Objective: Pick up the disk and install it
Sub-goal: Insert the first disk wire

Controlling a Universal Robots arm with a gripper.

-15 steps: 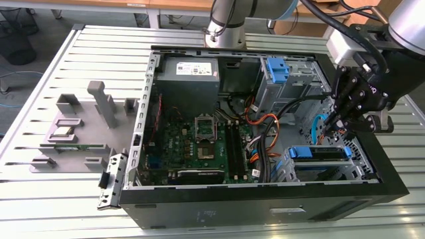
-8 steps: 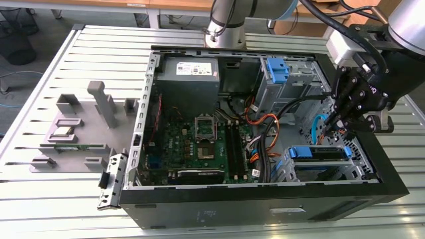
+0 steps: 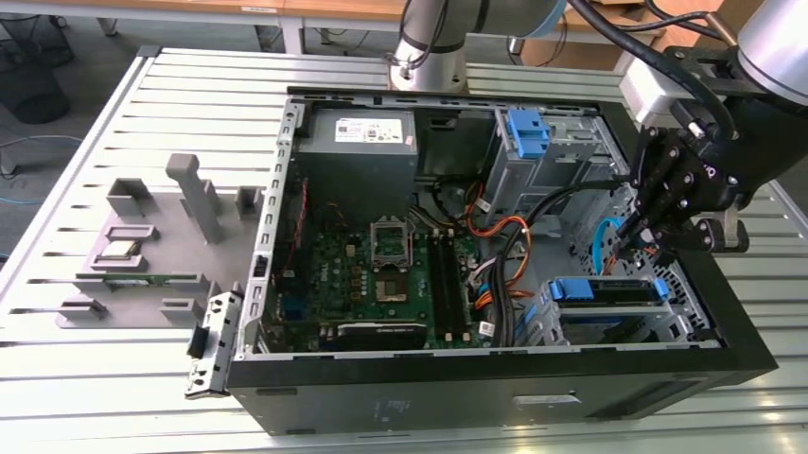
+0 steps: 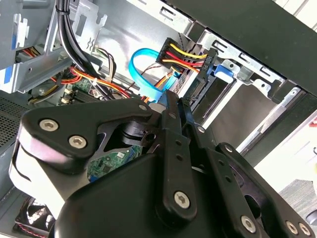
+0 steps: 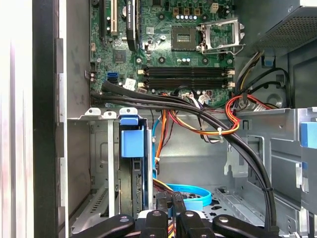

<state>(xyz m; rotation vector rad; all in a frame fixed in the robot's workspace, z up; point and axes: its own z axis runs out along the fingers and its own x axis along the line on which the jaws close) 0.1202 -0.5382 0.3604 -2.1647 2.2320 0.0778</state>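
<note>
The disk (image 3: 606,289) sits in the drive bay at the front corner of the open computer case (image 3: 378,407), on the exterior view's right, framed by its blue bracket. It stands edge-on in that bay in the first wrist view, the disk (image 5: 132,144). My gripper (image 3: 652,242) hangs just above the bay with its fingers together and nothing between them. Its black fingertips (image 4: 171,101) point at the power plug (image 4: 184,55) with red, yellow and black wires beside the bay. A blue data cable (image 4: 142,74) loops close to the gripper (image 5: 170,218).
Thick black cables (image 5: 198,111) and orange wires cross the case between the motherboard (image 3: 378,274) and the bays. A second blue bracket (image 3: 528,132) sits in the upper cage. Grey holders (image 3: 151,246) with small parts stand on the slatted table at the exterior view's left.
</note>
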